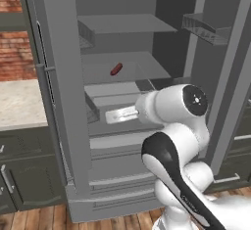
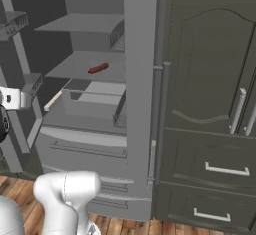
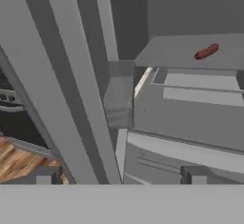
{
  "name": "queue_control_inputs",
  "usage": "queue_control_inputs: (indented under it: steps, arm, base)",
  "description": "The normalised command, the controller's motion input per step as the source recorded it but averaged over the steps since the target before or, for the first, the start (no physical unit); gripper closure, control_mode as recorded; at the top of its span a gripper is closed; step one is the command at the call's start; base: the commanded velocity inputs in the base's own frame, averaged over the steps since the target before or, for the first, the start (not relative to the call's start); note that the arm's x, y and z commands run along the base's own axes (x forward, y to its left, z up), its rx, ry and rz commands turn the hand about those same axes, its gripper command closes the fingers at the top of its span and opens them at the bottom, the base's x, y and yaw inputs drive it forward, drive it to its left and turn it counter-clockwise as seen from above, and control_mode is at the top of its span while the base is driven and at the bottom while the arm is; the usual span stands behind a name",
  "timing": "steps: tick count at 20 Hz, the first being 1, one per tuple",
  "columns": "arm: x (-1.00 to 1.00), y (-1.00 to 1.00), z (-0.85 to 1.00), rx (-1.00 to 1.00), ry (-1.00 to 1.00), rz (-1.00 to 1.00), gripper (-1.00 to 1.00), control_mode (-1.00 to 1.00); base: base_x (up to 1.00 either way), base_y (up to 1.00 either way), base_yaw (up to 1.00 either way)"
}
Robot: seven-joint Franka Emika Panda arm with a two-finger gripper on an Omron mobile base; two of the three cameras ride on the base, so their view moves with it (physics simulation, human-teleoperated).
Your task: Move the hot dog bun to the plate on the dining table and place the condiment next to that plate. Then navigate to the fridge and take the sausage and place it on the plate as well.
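A smooth, red, cylindrical sausage (image 1: 116,69) is seen lying flat on a grey fridge shelf (image 1: 147,65), its long axis running diagonally. The jaws are being held open, gripping nothing.

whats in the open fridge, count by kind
sausage: 1
flat shelves: 2
clear drawer bin: 1
wire door baskets on the right-hand door: 2
total: 6
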Motion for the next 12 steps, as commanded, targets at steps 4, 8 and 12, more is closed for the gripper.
queue_control_inputs:
  steps: [4,8,12]
  arm:
    - [1.0,-0.29,0.05,0.14,0.04,-0.02,-1.0,-1.0]
    - [1.0,0.0,0.0,0.11,0.0,0.0,-1.0,-1.0]
    - [1.0,0.19,0.0,0.08,0.07,0.0,-1.0,-1.0]
  base:
    - [0.0,0.0,0.0]
    - [0.0,0.0,0.0]
    - [0.0,0.0,0.0]
